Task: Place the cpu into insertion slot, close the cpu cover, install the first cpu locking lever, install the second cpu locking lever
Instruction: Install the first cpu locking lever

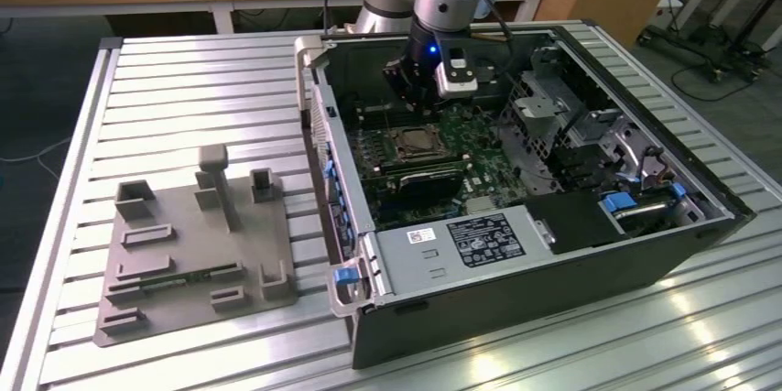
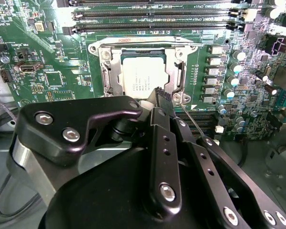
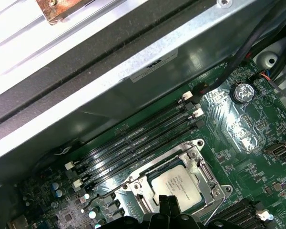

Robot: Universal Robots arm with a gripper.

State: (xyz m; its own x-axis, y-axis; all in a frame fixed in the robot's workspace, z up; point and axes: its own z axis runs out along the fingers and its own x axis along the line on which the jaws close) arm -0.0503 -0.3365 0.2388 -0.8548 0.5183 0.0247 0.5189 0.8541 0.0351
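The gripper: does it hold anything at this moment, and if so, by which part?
Nothing, as far as it shows: the gripper is shut with nothing in it, its tips at the edge of the cpu.

cpu [image 2: 142,78]: flat square, silvery top with print, seated level inside the insertion slot [image 2: 96,50] | insertion slot: square socket, silver metal rim | cpu cover [image 2: 112,71]: silver frame plate lying flat on the insertion slot, cpu showing through its window | locking lever [image 2: 191,119]: thin wire rod slanting away from one corner of the insertion slot
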